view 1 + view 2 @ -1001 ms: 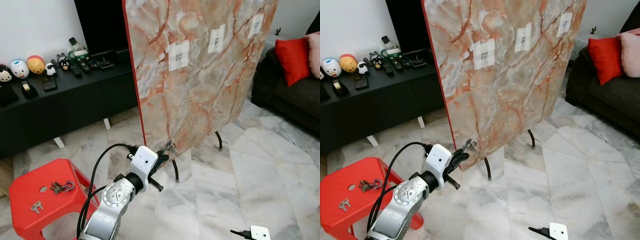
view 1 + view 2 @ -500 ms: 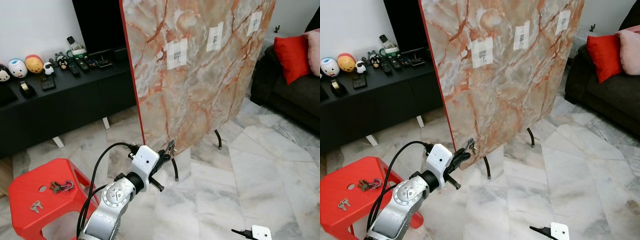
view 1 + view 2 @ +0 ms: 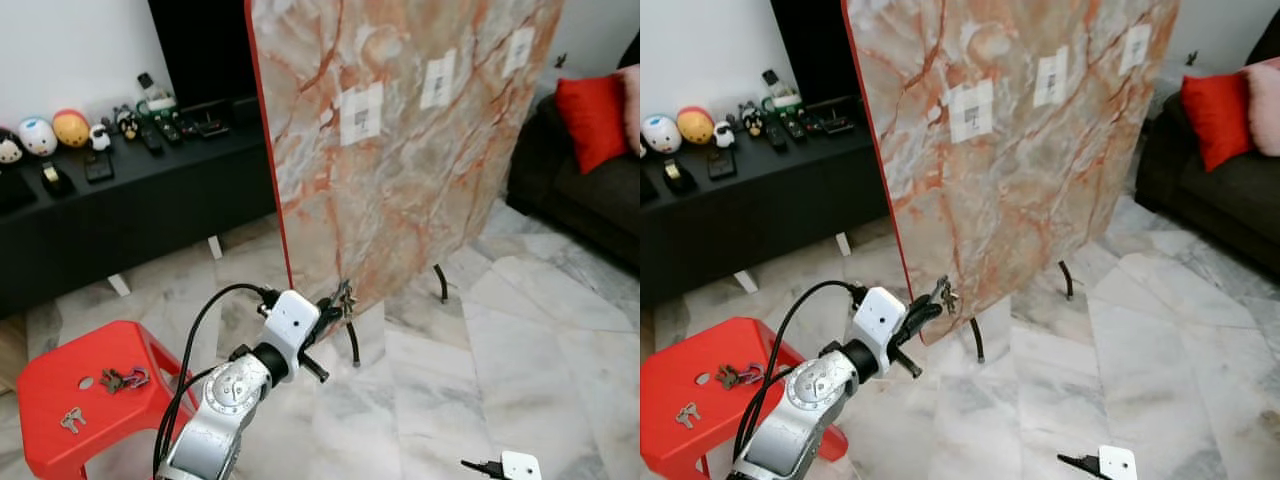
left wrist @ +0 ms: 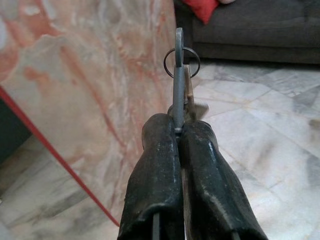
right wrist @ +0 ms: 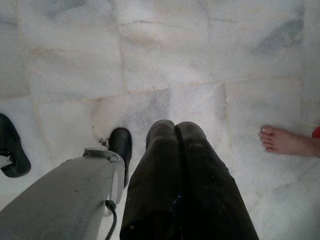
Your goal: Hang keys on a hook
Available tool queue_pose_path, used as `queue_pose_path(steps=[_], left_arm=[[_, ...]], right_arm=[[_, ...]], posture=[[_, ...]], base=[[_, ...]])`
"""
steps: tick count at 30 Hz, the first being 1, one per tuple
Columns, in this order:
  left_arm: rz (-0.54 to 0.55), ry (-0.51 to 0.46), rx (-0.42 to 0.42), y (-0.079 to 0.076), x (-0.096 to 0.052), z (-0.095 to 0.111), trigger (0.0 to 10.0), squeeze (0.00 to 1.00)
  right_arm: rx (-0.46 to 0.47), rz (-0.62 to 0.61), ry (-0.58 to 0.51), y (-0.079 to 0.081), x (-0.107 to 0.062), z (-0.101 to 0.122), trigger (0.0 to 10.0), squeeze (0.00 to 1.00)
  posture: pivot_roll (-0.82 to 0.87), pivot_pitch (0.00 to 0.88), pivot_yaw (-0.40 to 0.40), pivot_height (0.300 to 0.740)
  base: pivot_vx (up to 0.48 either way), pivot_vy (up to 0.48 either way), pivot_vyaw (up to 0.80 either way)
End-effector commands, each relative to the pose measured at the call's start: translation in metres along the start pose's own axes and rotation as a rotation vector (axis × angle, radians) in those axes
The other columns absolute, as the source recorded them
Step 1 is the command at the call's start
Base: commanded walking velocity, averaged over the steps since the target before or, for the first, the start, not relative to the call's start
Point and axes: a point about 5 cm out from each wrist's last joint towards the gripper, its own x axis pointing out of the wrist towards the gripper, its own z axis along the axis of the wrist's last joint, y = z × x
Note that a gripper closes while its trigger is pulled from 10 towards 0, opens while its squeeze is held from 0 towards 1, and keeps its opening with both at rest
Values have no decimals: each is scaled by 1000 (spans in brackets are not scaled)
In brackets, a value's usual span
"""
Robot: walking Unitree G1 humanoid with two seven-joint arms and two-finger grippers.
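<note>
Keys [image 4: 181,75] stand pinched upright between the clenched black fingers [image 4: 160,165] of the left gripper [image 3: 335,305], a thin wire ring looped through the grey blade at the top. The bunch hangs in the air just beside the lower edge of the marbled panel [image 3: 400,140], near its red-trimmed corner and one black leg [image 3: 352,345]. Pale marble floor [image 3: 520,340] lies open to the right, up to a dark sofa [image 3: 590,200] with a red cushion [image 3: 590,110]. Left of the arm, a red stool [image 3: 60,410] carries two more key bunches [image 3: 125,380]. The right gripper [image 5: 175,130] hangs low over the floor, fingers pressed together on nothing, a person's bare foot [image 5: 282,141] nearby.
</note>
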Motion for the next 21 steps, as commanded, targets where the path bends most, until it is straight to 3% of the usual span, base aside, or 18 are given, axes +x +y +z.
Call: queue_pose_path(steps=[1, 8, 13, 21], left_arm=[[-18, -18, 30, -2, 3, 5, 10000, 0], [-23, -20, 34, -2, 2, 5, 10000, 0], [-21, -20, 40, -1, 4, 6, 10000, 0], [-7, -2, 44, 0, 2, 4, 10000, 0]], right_arm=[[1, -2, -5, -1, 0, 0, 10000, 0], [2, -4, 0, 0, 0, -1, 10000, 0], [-4, 0, 8, 0, 0, -1, 10000, 0], [-7, 3, 3, 1, 0, 0, 10000, 0]], posture=[[-3, 0, -37, 740], [-3, 0, -33, 740], [0, 0, -35, 740], [-3, 0, -32, 740]], base=[[304, 0, 0], [306, 0, 0], [310, 0, -646], [308, 0, 0]])
